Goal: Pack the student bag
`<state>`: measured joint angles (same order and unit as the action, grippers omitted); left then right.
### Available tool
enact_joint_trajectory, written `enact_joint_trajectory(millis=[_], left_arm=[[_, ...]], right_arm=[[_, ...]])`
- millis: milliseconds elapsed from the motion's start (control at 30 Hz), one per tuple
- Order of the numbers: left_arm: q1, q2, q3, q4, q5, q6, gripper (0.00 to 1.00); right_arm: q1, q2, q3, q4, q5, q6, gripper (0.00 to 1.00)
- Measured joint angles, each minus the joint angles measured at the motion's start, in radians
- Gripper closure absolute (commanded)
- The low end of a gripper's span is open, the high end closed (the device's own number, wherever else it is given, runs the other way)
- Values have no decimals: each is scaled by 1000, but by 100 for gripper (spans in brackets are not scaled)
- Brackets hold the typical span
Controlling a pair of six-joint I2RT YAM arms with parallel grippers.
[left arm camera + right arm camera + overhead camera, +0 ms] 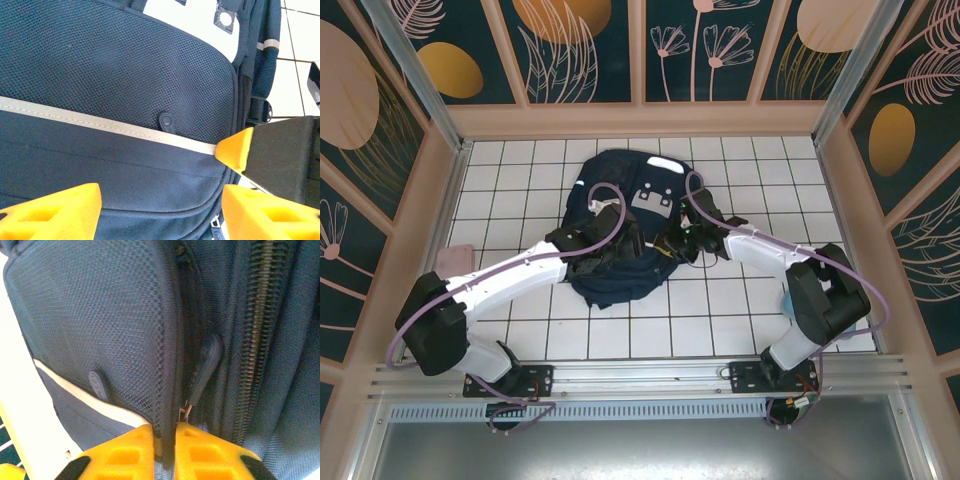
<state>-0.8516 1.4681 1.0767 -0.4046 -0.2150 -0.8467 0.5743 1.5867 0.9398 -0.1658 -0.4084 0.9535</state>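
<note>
1. You have the student bag (620,180) lying flat in the middle of the tiled bench (520,330), top end away from the arms; both arms reach in over its near half.
2. Your right hand (164,445) is pinched almost closed on a raised seam of the bag's front panel, with only that ridge of fabric between the fingers; the dark zip pull (206,365) hangs just beside the seam and is not in the grasp.
3. Your left hand (160,212) is spread wide and holds nothing; it hovers close over the front pocket, just below the white stripe (75,119).
4. The step looks like opening the bag so that it can be packed; I would judge the seam a poor hold for that, so shift the right hand onto the pull itself.
5. Press the left hand down on the panel as an anchor; otherwise the soft fabric will likely bunch and drag with the pull.
6. Draw along the line of the zip teeth (260,315), not across it; the two hands sit very near each other, so watch for a clash.
7. The bag is navy, with a mesh pocket (100,60) above the stripe, white patches (665,165) near the top and limp, rumpled edges.
</note>
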Motion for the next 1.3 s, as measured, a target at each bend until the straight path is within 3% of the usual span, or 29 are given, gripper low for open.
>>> enact_joint_trajectory(millis=[567,833,1000,1300], left_arm=[[-88,-65,-136,121,102,-209,44],[-111,16,-159,218,39,-284,44],[-111,50,-159,264,-13,-324,54],[-111,102,-158,274,-73,-370,60]], right_arm=[[3,51,97,187,-66,-1,99],[3,51,97,190,-65,-1,100],[3,51,97,190,-65,-1,100],[3,51,97,190,-65,-1,100]])
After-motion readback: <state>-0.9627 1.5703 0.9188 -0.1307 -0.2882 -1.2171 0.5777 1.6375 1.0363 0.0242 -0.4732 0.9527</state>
